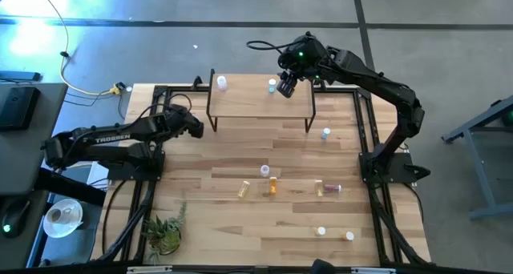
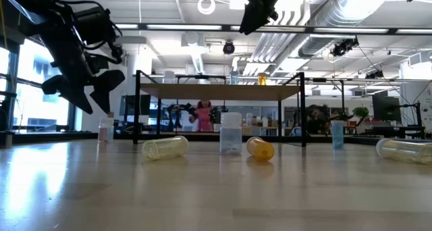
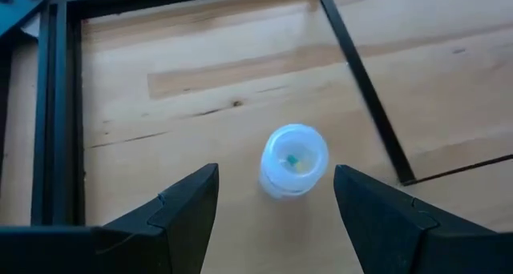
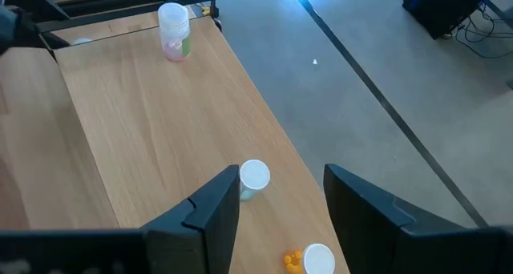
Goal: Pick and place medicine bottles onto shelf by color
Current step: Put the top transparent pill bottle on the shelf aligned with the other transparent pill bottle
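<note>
The shelf point(image 1: 255, 102) stands at the table's far middle. On it stand a clear bottle with pink pills point(image 4: 173, 31), a bluish bottle point(image 4: 253, 180) and an amber-orange bottle point(image 4: 314, 259). My right gripper point(image 4: 280, 174) hovers open and empty above the shelf's right end point(image 1: 287, 83). My left gripper point(image 3: 275, 178) is open and empty above the table left of the shelf point(image 1: 195, 126). A clear bottle point(image 3: 294, 159) stands upright on the table below it, showing between its fingers. The low view shows this bottle point(image 2: 104, 130) under the left gripper point(image 2: 94, 89).
More bottles are on the table: a bluish one point(image 1: 325, 134) upright right of the shelf, a clear one point(image 1: 264, 171) upright, and yellow point(image 1: 244, 190), amber point(image 1: 273, 186) and pale point(image 1: 329, 189) ones lying mid-table. Two small ones point(image 1: 321, 231) point(image 1: 349, 236) are near the front. A plant point(image 1: 164, 230) is front left.
</note>
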### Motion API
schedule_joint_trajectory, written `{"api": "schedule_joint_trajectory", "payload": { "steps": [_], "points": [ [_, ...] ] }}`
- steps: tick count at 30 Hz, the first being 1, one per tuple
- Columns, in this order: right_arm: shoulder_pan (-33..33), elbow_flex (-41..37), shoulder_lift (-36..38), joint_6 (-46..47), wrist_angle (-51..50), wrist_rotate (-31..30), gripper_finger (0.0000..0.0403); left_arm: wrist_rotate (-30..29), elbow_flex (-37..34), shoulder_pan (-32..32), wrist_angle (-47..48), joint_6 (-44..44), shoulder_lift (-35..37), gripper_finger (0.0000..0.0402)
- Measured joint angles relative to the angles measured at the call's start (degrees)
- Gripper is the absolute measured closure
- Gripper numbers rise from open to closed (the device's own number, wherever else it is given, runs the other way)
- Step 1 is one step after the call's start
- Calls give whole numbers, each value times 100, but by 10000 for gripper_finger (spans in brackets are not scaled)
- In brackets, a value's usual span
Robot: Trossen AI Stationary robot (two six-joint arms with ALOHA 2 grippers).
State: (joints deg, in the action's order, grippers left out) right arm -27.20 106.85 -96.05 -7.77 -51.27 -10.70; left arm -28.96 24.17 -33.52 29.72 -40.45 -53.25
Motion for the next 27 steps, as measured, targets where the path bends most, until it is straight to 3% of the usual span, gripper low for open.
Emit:
{"api": "schedule_joint_trajectory", "payload": {
  "steps": [11,27],
  "points": [
    [0,0,0,0,0,0,230,-163,-1,-1,-688,25,-926,163],
    [-1,0,0,0,0,-1,230,-10,-1,-341,-1129,164,-1464,164]
  ]
}}
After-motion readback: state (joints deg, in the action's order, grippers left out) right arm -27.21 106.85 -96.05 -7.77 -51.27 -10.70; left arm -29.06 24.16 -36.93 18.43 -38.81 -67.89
